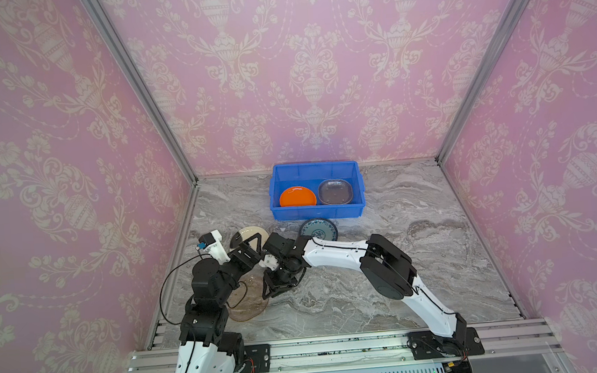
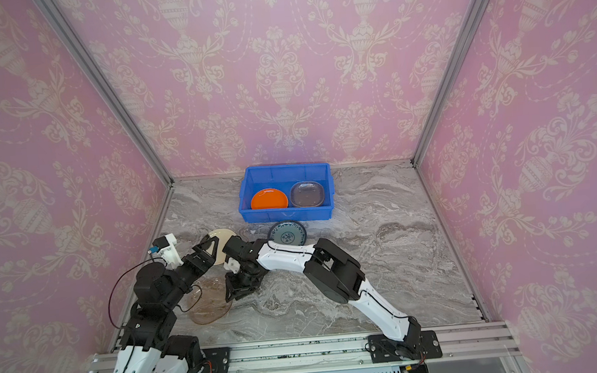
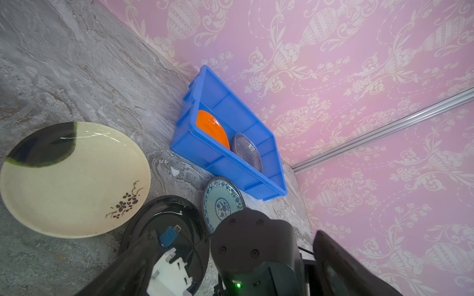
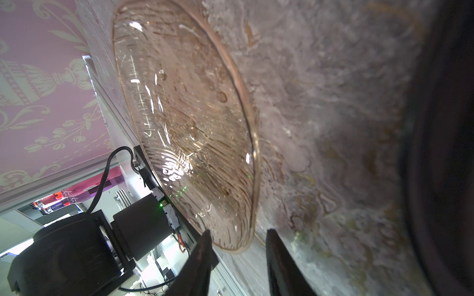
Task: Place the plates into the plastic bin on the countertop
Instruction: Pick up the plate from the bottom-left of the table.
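The right gripper (image 4: 238, 238) was set low at the edge of the brownish translucent rounded plate (image 1: 248, 308). Its jaws stood partly apart, one finger inside the rim and one outside. A gap showed on the outer side, so no clamp was evident. A rim hold seemed the intent, since a plate lying flat on the grey marble-veined countertop (image 1: 404, 259) offers no other purchase. The left gripper (image 1: 247, 248) hung fully spread and empty over the cream round plate with a dark motif (image 3: 74, 179), probably kept clear of the crossing right arm. A black round plate (image 3: 164, 212) lay beside that one, and a teal-patterned round plate (image 1: 318, 229) lay just before the bright blue rectangular plastic bin (image 1: 317, 213). The bin, set against the back wall, held an orange round plate (image 1: 297, 197) and a clear rounded-square plate (image 1: 335, 191) side by side.
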{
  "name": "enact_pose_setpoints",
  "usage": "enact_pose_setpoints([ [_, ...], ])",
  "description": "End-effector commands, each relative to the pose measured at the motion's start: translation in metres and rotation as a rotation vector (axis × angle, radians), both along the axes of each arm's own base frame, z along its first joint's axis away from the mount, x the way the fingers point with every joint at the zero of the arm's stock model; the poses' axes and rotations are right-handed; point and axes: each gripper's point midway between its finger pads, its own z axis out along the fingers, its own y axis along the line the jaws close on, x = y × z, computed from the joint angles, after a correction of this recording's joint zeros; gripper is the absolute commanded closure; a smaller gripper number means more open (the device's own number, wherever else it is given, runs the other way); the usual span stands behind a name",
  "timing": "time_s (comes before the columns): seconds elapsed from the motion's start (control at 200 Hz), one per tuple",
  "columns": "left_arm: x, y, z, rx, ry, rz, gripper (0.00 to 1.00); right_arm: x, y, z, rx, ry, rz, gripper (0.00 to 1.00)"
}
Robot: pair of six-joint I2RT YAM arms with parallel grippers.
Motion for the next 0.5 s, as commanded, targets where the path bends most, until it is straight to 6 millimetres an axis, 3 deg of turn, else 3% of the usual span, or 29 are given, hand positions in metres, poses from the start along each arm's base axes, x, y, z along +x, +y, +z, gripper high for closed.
enact_pose_setpoints([
  [0.0, 0.000, -0.002, -0.004, -0.025, -0.001, -0.011, 0.03, 0.004, -0.001, -0.006, -0.029, 0.027, -0.027, 0.63],
  [0.235, -0.002, -0.001, -0.008, -0.019, 0.006, -0.016, 0.03, 0.012, 0.005, -0.008, -0.020, 0.037, -0.048, 0.63],
  [0.275, -0.002, -0.002, -0.009, -0.018, 0.009, -0.020, 0.03, 0.013, 0.007, -0.008, -0.016, 0.035, -0.053, 0.69],
  [0.495, -0.004, -0.001, -0.012, -0.017, 0.020, -0.018, 0.03, 0.027, 0.007, -0.011, -0.027, 0.012, -0.089, 0.77],
])
